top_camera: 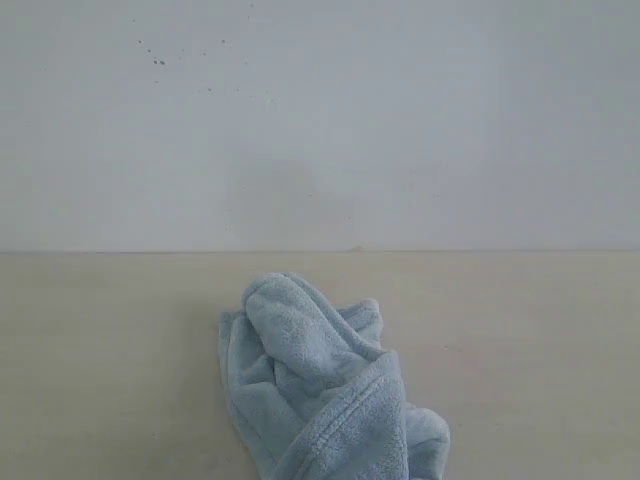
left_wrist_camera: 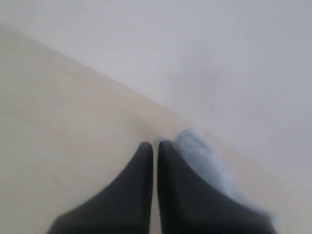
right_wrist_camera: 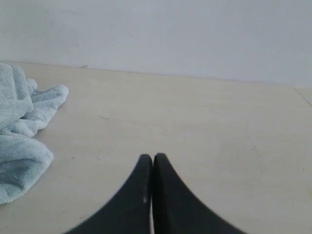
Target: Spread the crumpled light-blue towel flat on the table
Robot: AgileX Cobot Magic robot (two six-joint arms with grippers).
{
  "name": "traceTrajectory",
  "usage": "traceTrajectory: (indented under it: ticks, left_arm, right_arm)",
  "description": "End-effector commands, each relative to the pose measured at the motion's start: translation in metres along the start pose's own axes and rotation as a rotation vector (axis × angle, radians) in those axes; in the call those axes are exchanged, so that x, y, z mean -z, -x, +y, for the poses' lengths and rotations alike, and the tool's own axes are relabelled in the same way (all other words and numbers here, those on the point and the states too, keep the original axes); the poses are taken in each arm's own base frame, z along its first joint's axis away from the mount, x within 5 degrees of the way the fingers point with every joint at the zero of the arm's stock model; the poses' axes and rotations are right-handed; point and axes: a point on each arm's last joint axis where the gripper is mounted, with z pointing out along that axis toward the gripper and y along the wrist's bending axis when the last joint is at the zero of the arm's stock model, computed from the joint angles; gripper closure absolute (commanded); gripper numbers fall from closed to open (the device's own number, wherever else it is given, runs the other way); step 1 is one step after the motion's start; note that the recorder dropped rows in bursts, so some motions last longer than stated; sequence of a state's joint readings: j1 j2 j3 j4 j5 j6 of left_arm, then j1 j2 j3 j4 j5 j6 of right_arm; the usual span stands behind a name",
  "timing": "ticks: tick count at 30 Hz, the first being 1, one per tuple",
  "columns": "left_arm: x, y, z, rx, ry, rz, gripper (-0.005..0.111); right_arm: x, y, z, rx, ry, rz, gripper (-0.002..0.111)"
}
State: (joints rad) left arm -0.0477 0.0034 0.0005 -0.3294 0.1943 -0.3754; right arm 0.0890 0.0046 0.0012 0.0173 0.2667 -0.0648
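The light-blue towel (top_camera: 318, 390) lies crumpled in a heap on the cream table (top_camera: 110, 360), near the front middle of the exterior view, its lower part cut off by the frame edge. Neither arm shows in that view. In the left wrist view my left gripper (left_wrist_camera: 155, 146) is shut with nothing between its black fingers; a blurred part of the towel (left_wrist_camera: 204, 163) lies beyond and to one side of them. My right gripper (right_wrist_camera: 152, 158) is shut and empty over bare table (right_wrist_camera: 204, 126), well apart from the towel (right_wrist_camera: 24, 141).
A white speckled wall (top_camera: 320, 120) rises behind the table's far edge. Bare table surface stretches to both sides of the towel in the exterior view.
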Motion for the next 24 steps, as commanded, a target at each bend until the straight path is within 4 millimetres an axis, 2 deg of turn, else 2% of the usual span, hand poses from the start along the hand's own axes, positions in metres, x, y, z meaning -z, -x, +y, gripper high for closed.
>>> traceTrajectory:
  ticks: [1, 7, 9, 12, 15, 16, 18, 19, 22, 24]
  left_arm:
    - [0.001, -0.004, -0.006, 0.377, -0.054, 0.055, 0.103]
    - [0.001, -0.010, -0.005, 0.237, -0.043, 0.122, 0.103]
    - [0.001, -0.007, -0.005, 0.232, -0.051, 0.086, 0.103]
    - [0.002, 0.016, -0.007, 0.255, -0.102, -0.167, 0.103]
    - [0.017, 0.052, -0.008, 0.348, -0.201, -0.583, 0.103]
    - [0.028, 0.067, -0.011, 0.370, -0.257, -0.745, 0.103]
    - [0.052, 0.089, -0.021, 0.355, -0.363, -1.008, 0.103]
    - [0.058, 0.099, -0.029, 0.334, -0.394, -1.065, 0.103]
    - [0.057, 0.125, -0.068, 0.162, -0.454, -0.999, 0.103]
    - [0.042, 0.142, -0.102, -0.079, -0.455, -0.872, 0.103]
  right_arm:
    - [0.000, 0.001, 0.000, 0.000, 0.002, -0.013, 0.108]
    - [0.000, 0.001, 0.000, 0.000, 0.002, -0.013, 0.108]
    - [0.000, 0.001, 0.000, 0.000, 0.002, -0.013, 0.108]
    - [0.000, 0.001, 0.000, 0.000, 0.002, -0.013, 0.108]
    - [0.000, 0.001, 0.000, 0.000, 0.002, -0.013, 0.108]
    - [0.000, 0.001, 0.000, 0.000, 0.002, -0.013, 0.108]
    - [0.000, 0.001, 0.000, 0.000, 0.002, -0.013, 0.108]
    - [0.000, 0.001, 0.000, 0.000, 0.002, -0.013, 0.108]
    - [0.000, 0.001, 0.000, 0.000, 0.001, -0.015, 0.108]
    - [0.000, 0.001, 0.000, 0.000, 0.001, -0.015, 0.108]
